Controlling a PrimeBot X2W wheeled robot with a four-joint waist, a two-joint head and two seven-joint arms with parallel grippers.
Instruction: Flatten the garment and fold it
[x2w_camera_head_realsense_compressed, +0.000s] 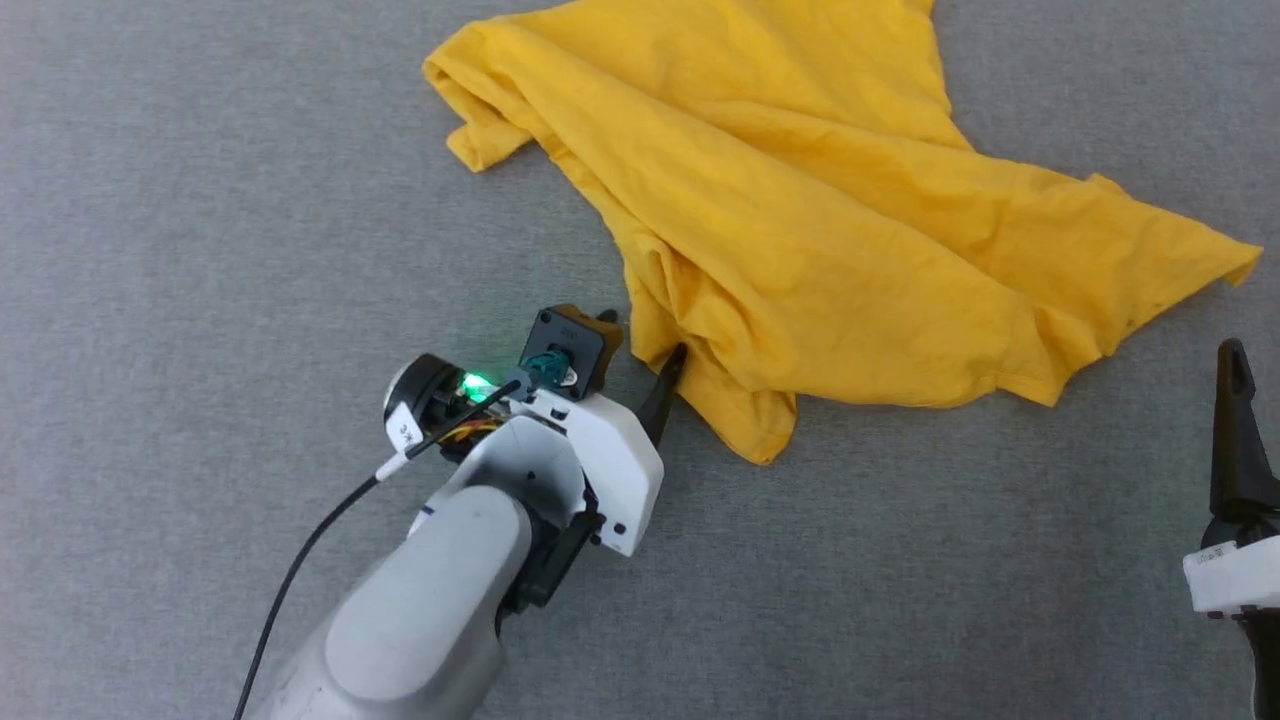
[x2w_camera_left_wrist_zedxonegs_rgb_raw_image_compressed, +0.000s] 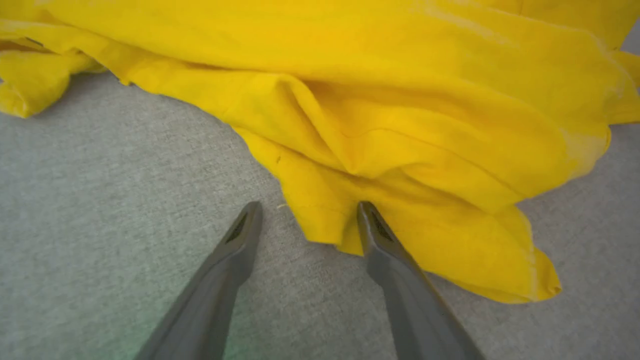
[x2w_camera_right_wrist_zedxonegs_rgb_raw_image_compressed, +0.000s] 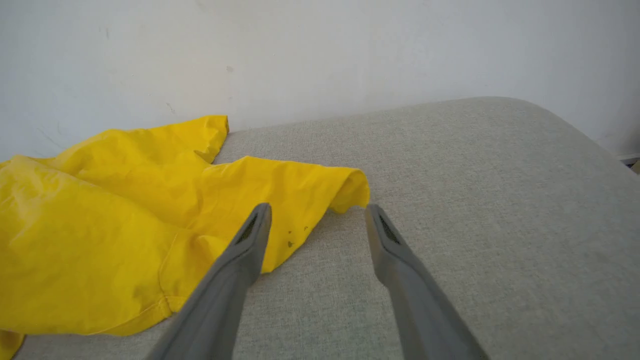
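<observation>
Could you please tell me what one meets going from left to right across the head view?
black cable → left gripper, at the cloth's near edge → the garment, crumpled on the grey surface → right gripper, at the view's right edge.

The garment (x2w_camera_head_realsense_compressed: 800, 220) runs off the head view's top edge — its folds hide the underside.

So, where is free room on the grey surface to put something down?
Free: the wide grey surface left of the shirt, beyond the left gripper; the near strip between the two grippers; the bare part beside the right gripper. Crowded: the shirt's near edge at the left gripper.
</observation>
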